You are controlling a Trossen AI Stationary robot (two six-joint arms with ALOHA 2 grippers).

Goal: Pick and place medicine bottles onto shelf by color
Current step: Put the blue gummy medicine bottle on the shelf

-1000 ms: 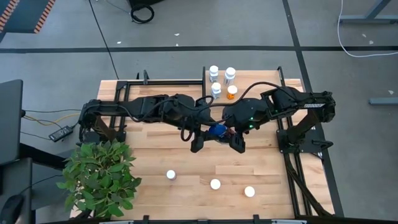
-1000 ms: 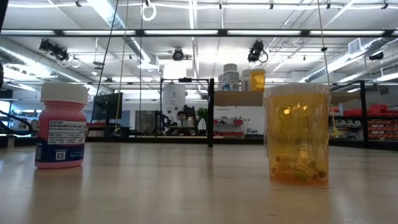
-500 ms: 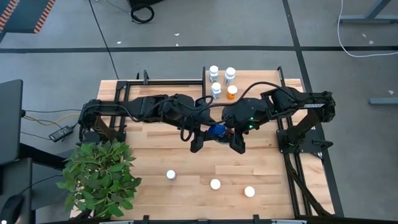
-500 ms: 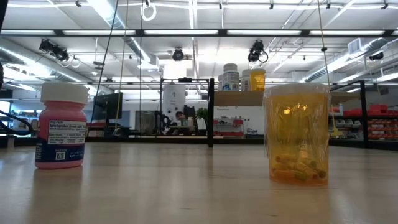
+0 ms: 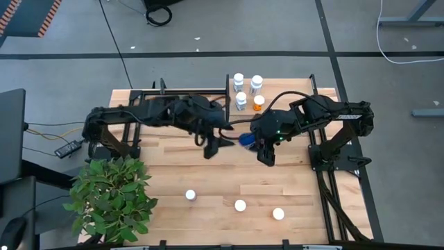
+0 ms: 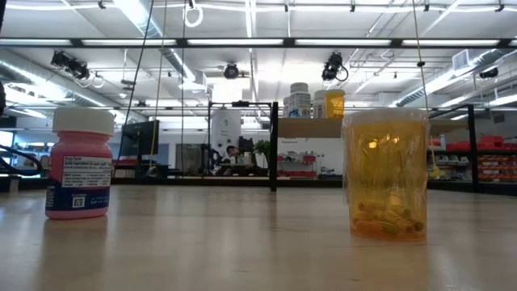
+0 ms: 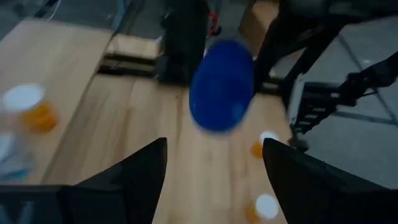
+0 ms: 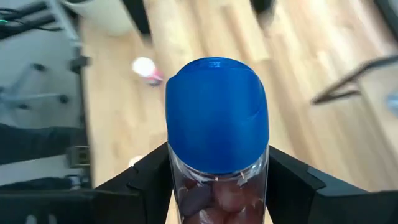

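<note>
A blue-capped medicine bottle (image 8: 217, 112) with a clear body is in my right gripper (image 5: 262, 149), above the middle of the table. In the high view it shows as a blue spot (image 5: 245, 141). My left gripper (image 7: 214, 180) is open a little to the table's left of it (image 5: 214, 146), and the blue cap (image 7: 222, 84) faces it, apart from its fingers. The shelf (image 5: 284, 87) lies at the far edge with several white-capped bottles (image 5: 241, 101) standing on it, one of them orange (image 5: 259, 103). My right gripper pinches the bottle's clear body (image 8: 217, 190) just below the blue cap, one finger (image 8: 149, 177) on each side. The fingers slant down from the table's right. The bottle is lifted clear of the table, and its cap sticks out past the fingertips toward my left gripper.
Three white-capped bottles stand near the front edge (image 5: 191, 195) (image 5: 240, 205) (image 5: 278, 214); the low view shows a pink one (image 6: 78, 166) and an orange one (image 6: 385, 174). A green plant (image 5: 111, 198) fills the near left corner.
My left gripper has drawn back from the blue bottle toward the table's left and far edge. The bottle stays lifted in my right gripper, which has hardly moved.
</note>
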